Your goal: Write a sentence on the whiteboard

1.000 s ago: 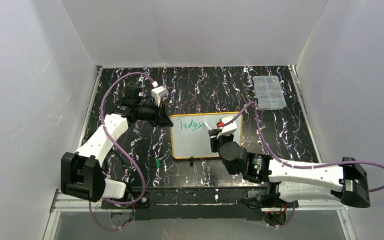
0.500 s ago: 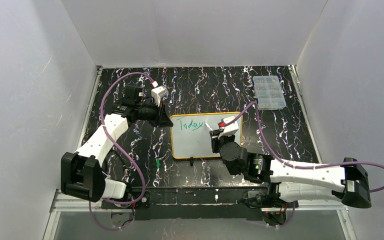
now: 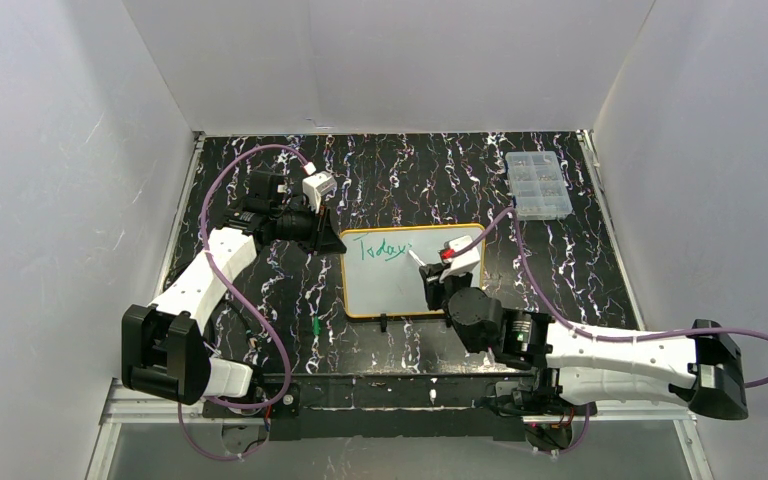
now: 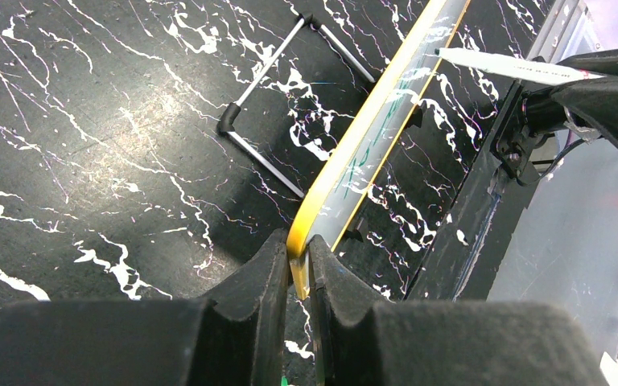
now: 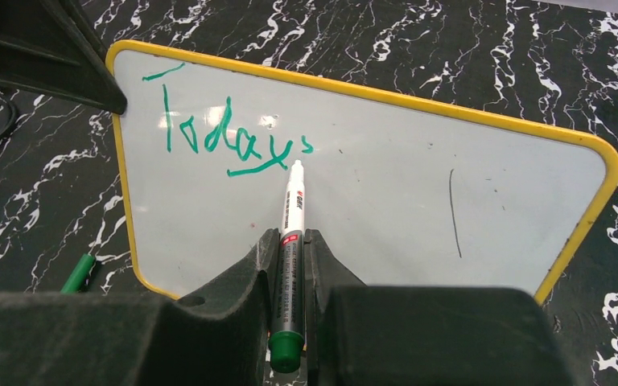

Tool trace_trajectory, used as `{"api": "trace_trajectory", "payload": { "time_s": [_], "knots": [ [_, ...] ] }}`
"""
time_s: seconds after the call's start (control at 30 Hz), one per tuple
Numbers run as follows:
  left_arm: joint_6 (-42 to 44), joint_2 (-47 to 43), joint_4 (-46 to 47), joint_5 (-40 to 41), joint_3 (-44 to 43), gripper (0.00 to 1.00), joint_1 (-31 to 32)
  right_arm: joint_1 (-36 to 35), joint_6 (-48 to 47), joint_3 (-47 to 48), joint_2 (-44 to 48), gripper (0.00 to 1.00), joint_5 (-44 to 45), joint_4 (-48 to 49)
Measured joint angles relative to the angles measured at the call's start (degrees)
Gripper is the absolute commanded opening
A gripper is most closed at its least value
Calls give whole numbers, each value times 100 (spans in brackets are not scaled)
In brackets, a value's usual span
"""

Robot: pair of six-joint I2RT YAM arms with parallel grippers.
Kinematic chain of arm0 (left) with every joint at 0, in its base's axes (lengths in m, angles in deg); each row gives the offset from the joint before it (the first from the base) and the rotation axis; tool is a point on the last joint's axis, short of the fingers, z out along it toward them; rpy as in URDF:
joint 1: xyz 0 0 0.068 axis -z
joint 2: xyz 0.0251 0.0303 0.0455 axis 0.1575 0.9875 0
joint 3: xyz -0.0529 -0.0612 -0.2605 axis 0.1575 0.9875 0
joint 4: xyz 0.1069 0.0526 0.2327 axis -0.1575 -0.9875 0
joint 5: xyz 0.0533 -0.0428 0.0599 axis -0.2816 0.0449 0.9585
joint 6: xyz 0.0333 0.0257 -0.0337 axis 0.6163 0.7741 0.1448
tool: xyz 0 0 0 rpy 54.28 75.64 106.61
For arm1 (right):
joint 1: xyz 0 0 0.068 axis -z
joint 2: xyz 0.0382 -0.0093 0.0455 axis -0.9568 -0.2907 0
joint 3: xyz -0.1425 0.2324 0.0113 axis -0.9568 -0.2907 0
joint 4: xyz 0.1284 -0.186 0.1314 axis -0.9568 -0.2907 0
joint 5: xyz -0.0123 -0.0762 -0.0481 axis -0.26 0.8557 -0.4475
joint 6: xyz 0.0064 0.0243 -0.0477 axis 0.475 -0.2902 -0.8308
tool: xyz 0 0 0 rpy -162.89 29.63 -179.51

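Note:
The whiteboard (image 3: 390, 292), white in a yellow frame, stands tilted on the black marbled table. Green writing (image 5: 225, 143) runs along its upper left, reading roughly "Today's". My left gripper (image 4: 299, 259) is shut on the board's yellow edge (image 4: 370, 137) at its upper left corner (image 3: 343, 240). My right gripper (image 5: 291, 241) is shut on a white marker (image 5: 294, 205) with a green end. The marker tip touches or hovers just below the last green letter. Seen from the left wrist, the marker (image 4: 515, 68) points at the board face. My right gripper (image 3: 432, 280) sits over the board's right half.
A green marker cap (image 3: 316, 327) lies on the table left of the board's lower corner. A clear compartmented box (image 3: 537, 185) sits at the back right. A thin dark stroke (image 5: 453, 213) marks the board's right part. White walls close in on three sides.
My right wrist has shifted slightly right and toward the front, with the marker tip staying near the end of the green word. The left arm and the board have not moved.

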Motion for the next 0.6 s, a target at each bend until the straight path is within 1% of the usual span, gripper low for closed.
{"api": "trace_trajectory", "payload": {
  "time_s": [0.2, 0.6],
  "knots": [
    [2, -2, -2, 0, 0, 0, 0, 0, 20, -59, 225, 1, 133, -28],
    [2, -33, -7, 7, 15, 0, 0, 0, 120, -59, 170, 1, 356, -192]
  ]
}}
